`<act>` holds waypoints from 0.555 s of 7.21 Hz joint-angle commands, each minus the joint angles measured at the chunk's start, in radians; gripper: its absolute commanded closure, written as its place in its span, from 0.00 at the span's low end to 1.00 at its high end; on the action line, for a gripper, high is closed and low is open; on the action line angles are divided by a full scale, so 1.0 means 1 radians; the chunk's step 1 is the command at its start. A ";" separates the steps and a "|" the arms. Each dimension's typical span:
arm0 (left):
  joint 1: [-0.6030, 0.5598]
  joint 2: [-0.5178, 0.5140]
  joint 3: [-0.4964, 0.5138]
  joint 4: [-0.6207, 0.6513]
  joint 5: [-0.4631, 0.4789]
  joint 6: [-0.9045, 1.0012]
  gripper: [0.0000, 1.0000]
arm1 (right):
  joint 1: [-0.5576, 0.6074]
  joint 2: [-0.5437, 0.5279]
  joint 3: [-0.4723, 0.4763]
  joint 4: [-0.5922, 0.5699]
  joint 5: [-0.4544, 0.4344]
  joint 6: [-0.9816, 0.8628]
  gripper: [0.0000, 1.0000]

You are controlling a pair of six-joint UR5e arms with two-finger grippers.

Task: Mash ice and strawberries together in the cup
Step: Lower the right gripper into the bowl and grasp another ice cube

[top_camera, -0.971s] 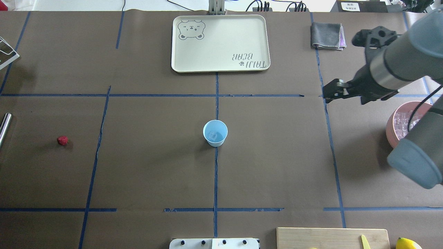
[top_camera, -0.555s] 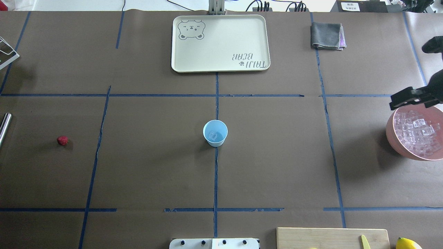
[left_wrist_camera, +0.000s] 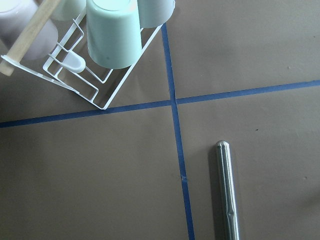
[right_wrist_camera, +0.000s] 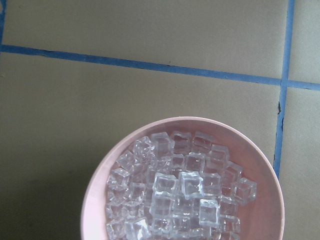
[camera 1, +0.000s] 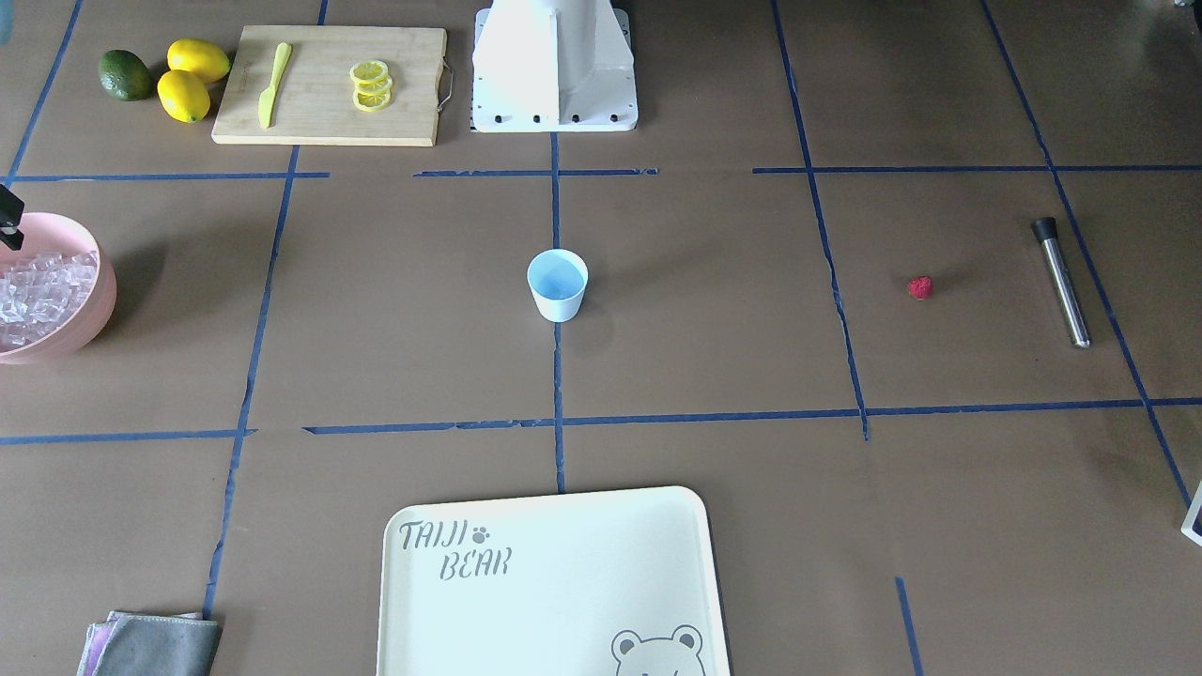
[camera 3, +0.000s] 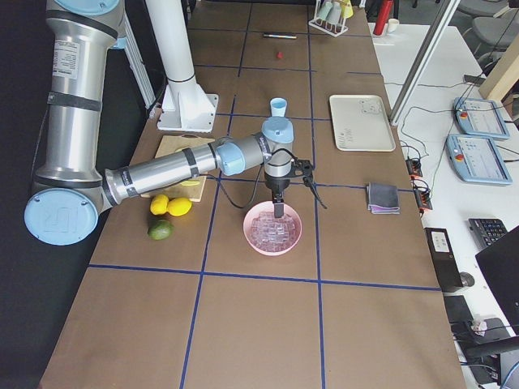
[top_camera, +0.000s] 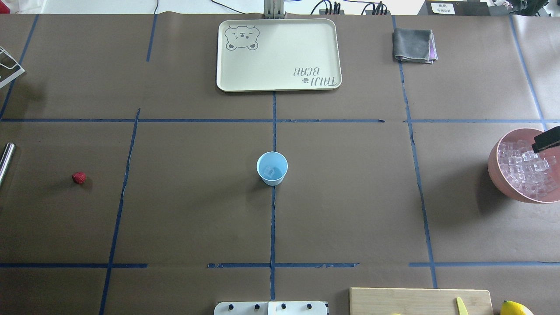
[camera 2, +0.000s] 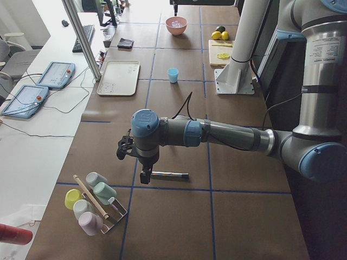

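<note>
The light blue cup [top_camera: 272,168] stands upright at the table's centre with an ice cube [top_camera: 270,171] inside. More ice [right_wrist_camera: 180,195] fills the pink bowl [top_camera: 496,175] at the right edge. The red strawberry [top_camera: 79,177] lies alone far to the left. Only the dark tip of my right gripper [top_camera: 545,141] shows, above the bowl's far side; I cannot tell if it is open or shut. My left gripper [camera 2: 143,177] hangs over a metal rod [camera 2: 169,175] far from the cup, its state unreadable.
A cream tray [top_camera: 278,54] and a folded grey cloth [top_camera: 413,45] lie at the far side. A cutting board [camera 1: 329,84] with lemon slices, a yellow knife, two lemons and a lime sits near the base. A cup rack [left_wrist_camera: 100,60] is beside the rod.
My right arm has swung from right of the table's middle out to the right edge; now only its gripper tip shows over the ice bowl. Cup and strawberry have not moved.
</note>
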 commanded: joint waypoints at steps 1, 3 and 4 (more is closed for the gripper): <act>0.000 -0.001 -0.002 0.000 0.000 -0.004 0.00 | -0.003 0.016 -0.118 0.055 0.046 -0.001 0.09; 0.000 0.000 -0.007 0.000 0.000 -0.004 0.00 | -0.021 0.016 -0.131 0.055 0.053 -0.003 0.23; 0.000 -0.001 -0.007 0.000 0.000 -0.004 0.00 | -0.042 0.016 -0.132 0.055 0.047 -0.006 0.24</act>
